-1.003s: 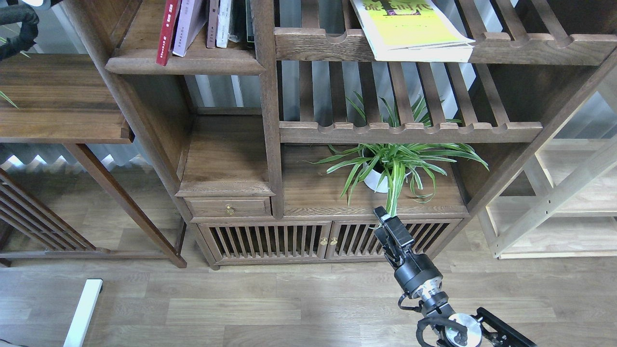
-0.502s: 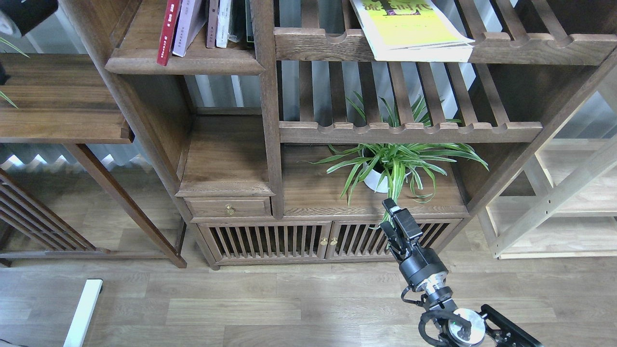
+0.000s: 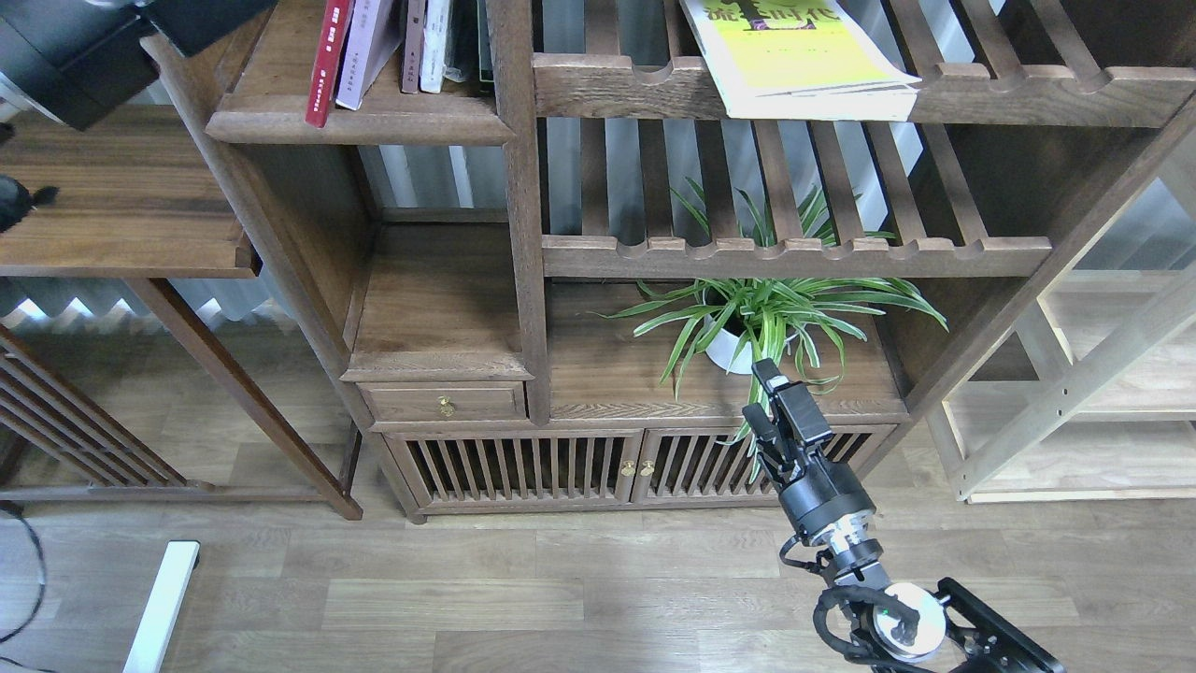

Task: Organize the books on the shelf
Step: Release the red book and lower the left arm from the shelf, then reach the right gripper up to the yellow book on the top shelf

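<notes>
Head view puts your right gripper (image 3: 774, 397) low in the centre-right of the frame, in front of the potted plant (image 3: 747, 322) and above the cabinet doors (image 3: 598, 467). It carries nothing; its fingers are seen nearly edge-on, so you cannot tell whether they are parted or closed. Your left arm (image 3: 84, 56) is a dark bulk in the upper left corner, and its gripper is partly visible.

The yellow-green book (image 3: 794, 61) lies flat on the slatted shelf (image 3: 1028, 93) at the top, right of centre, its white page edge overhanging the front rail. The solid shelf (image 3: 360, 117) sits at upper left, with a red book (image 3: 322, 61), a pale book (image 3: 360, 51) and thin spines (image 3: 425, 47) leaning there already.

The likely step is fetching the yellow-green book. Lift the right gripper well clear of the leaves, then come to the overhanging edge from the front. Take it by that free edge, with one finger above and one below. Draw it out level so it does not catch on the scalloped notches.
</notes>
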Tool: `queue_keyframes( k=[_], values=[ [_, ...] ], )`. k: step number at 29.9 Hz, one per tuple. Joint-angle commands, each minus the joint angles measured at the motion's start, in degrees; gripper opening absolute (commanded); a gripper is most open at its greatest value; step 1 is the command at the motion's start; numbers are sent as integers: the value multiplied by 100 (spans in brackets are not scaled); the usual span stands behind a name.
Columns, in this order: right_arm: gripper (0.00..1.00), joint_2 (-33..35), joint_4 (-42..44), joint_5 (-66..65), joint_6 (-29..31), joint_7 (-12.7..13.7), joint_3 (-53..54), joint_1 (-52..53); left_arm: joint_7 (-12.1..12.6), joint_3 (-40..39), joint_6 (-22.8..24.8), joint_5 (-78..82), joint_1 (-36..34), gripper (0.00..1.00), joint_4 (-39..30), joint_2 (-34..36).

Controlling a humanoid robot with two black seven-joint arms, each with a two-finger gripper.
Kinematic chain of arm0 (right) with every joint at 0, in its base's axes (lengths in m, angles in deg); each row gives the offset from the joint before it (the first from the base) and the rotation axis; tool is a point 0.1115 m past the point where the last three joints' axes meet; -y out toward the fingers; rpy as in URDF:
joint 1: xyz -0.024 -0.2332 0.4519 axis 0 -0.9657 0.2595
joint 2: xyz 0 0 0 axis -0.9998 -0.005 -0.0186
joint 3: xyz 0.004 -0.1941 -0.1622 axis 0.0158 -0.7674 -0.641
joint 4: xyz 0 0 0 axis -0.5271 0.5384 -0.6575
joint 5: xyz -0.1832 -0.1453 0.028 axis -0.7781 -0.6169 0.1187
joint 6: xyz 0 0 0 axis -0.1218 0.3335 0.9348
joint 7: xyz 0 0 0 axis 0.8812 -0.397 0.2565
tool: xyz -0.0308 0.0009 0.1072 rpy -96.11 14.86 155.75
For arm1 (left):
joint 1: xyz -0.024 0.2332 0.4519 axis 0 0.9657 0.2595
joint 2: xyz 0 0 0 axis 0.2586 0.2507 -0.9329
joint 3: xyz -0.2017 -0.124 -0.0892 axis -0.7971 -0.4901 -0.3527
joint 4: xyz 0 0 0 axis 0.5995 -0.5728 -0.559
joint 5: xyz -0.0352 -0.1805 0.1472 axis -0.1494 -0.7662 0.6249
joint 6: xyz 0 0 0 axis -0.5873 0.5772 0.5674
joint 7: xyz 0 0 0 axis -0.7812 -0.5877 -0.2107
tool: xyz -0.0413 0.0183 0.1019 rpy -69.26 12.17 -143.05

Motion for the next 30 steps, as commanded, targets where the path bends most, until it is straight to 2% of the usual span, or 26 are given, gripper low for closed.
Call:
queue_keyframes(
  k=[1,4,8,13,19,26,30],
  values=[
    [99,29,-145,2,0,15,73,50,0,16,220,-431,499,96,5,-445],
    [99,37,-233,11,0,15,214,120,0,7,596,-528,930,96,40,-718],
    [99,29,-417,46,0,24,399,287,0,42,596,-826,1799,95,285,-1271],
    [99,29,-541,46,0,42,461,454,0,34,596,-923,2459,96,453,-1834],
    [99,46,-804,55,0,50,689,542,0,122,596,-976,2715,96,1006,-1861],
    [99,204,-1648,81,-136,59,812,586,0,297,596,-968,2856,97,1805,-1870],
    [99,231,-1684,81,-207,86,795,586,0,350,596,-968,2821,97,2070,-1870]
  ],
)
